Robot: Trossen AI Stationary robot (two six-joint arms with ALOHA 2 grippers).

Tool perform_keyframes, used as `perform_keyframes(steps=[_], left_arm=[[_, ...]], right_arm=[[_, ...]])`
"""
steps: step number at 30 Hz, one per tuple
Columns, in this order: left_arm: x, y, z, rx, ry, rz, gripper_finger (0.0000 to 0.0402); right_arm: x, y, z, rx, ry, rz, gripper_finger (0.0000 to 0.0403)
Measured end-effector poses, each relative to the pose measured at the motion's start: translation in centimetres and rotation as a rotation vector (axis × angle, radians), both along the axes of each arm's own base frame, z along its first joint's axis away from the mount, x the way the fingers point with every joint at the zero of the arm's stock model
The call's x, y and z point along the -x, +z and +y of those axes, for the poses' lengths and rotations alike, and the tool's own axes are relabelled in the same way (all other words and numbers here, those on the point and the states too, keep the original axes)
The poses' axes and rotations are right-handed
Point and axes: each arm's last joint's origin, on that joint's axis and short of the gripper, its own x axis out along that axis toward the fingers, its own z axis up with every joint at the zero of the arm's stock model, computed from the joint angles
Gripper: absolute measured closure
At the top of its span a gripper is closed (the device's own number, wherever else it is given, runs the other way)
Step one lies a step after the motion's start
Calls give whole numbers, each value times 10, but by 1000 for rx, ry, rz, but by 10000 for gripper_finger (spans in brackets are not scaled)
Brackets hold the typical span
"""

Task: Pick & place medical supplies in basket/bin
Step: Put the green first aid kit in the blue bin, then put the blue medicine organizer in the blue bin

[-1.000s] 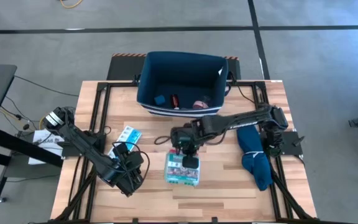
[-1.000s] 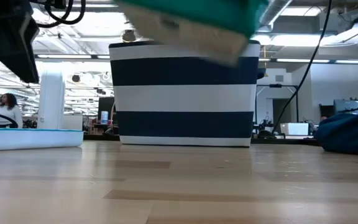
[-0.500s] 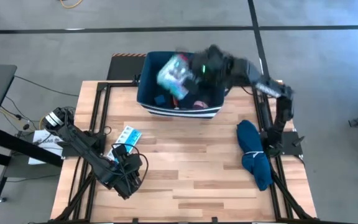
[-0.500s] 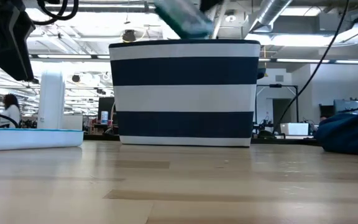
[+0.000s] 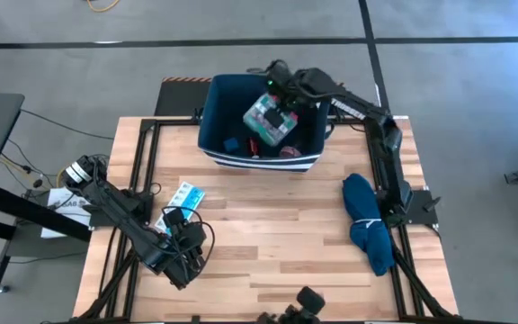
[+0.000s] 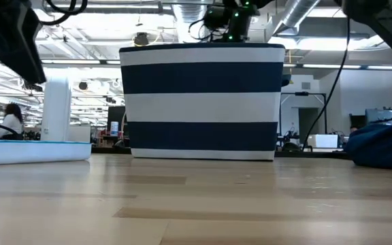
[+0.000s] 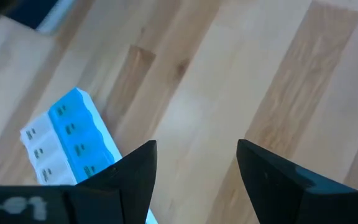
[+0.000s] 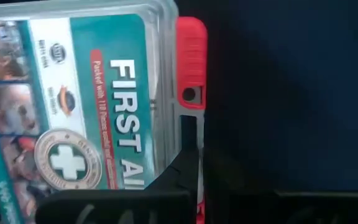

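high view: straight down over the whole table [image 5: 268, 261], both arms in frame
low view: table-top level, facing the striped bin [image 6: 201, 102] (also in the high view)
left wrist view: close above the wood, pill organiser [image 7: 73, 146] near
right wrist view: pressed close to the first-aid box [image 8: 79, 93]

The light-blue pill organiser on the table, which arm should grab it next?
Probably left: the left gripper hovers open near the pill organiser, while the right gripper is over the bin holding the first-aid box.
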Motion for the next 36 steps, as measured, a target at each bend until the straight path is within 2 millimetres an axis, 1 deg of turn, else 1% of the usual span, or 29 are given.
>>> perform_keyframes(steps=[4,8,16,22,24,26,30,34,36], left_arm=[[-2,1,2,-38,7,-39,189],[-2,1,2,-32,21,-50,189],[-2,1,2,-22,40,-58,189],[-2,1,2,-9,65,-70,189],[-2,1,1,8,81,-72,189],[-2,0,1,42,96,-58,189],[-1,0,0,71,123,-53,189],[-1,0,0,85,146,-60,189],[-2,0,3,71,163,-58,189]], right_arm=[[-11,-13,0,-2,33,18,394],[-14,-15,2,1,53,27,372],[-17,-15,12,-42,70,17,292],[-20,-13,20,-32,100,36,228],[-19,-5,26,-27,126,42,213],[-18,7,33,-16,140,26,204],[-12,31,52,10,175,-13,199],[4,59,78,31,221,-60,206],[14,72,90,39,239,-76,211]])
